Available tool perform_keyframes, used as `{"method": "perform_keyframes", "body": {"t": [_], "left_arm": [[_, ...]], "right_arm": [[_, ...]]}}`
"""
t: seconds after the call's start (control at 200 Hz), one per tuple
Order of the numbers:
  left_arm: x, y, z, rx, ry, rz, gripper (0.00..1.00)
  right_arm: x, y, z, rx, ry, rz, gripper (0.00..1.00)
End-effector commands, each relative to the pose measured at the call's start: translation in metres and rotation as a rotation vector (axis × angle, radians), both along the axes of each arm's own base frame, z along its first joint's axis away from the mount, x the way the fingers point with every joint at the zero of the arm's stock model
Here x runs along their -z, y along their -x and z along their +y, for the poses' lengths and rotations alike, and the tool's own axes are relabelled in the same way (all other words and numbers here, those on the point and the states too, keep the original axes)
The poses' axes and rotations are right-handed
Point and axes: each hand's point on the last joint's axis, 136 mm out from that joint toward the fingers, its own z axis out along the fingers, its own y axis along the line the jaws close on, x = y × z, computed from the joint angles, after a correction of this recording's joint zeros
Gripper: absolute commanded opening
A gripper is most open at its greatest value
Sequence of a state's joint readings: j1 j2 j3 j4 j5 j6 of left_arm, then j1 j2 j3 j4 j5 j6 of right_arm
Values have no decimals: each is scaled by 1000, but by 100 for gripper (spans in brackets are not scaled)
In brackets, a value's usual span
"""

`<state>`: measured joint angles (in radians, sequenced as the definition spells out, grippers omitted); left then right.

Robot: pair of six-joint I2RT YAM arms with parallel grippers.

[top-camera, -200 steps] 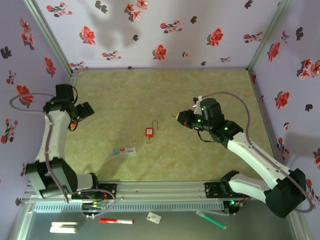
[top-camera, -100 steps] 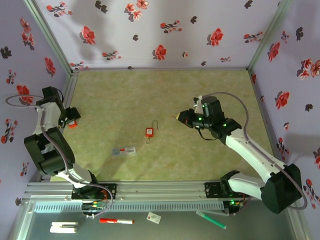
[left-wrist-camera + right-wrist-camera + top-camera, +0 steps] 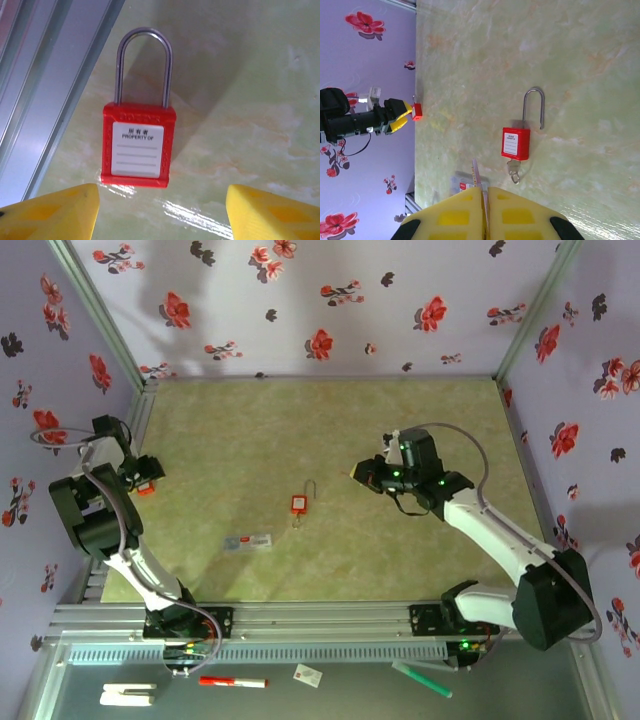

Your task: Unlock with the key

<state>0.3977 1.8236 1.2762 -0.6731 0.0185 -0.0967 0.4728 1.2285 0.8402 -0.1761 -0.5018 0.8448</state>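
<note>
Now right gripper (image 3: 484, 192) pinches key (image 3: 475, 175); left gripper (image 3: 161, 202) spread before padlock (image 3: 138, 145).

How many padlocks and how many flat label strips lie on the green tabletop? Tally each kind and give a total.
Red padlocks: 2 (middle padlock, left-edge padlock)
Flat label strip: 1
Total: 3

Left hand (image 3: 150, 478) has drawn back — leftward, slightly.
</note>
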Motion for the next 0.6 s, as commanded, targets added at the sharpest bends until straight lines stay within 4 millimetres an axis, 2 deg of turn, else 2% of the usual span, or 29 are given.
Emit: {"method": "perform_keyframes", "body": {"t": [0.0,0.25,0.4,0.595], "left_arm": [[-3,-14,8,35,-8,-27,67],[11,-11,19,17,-23,6,61],[17,-9,28,-15,-50,23,61],[25,-14,30,-15,-41,21,61]], "right_arm": [[-6,-7,5,-15,-28,-22,0],[-1,-11,11,-20,-49,-1,0],[0,-12,12,-26,-45,4,0],[2,-14,12,-20,-42,9,0]]}}
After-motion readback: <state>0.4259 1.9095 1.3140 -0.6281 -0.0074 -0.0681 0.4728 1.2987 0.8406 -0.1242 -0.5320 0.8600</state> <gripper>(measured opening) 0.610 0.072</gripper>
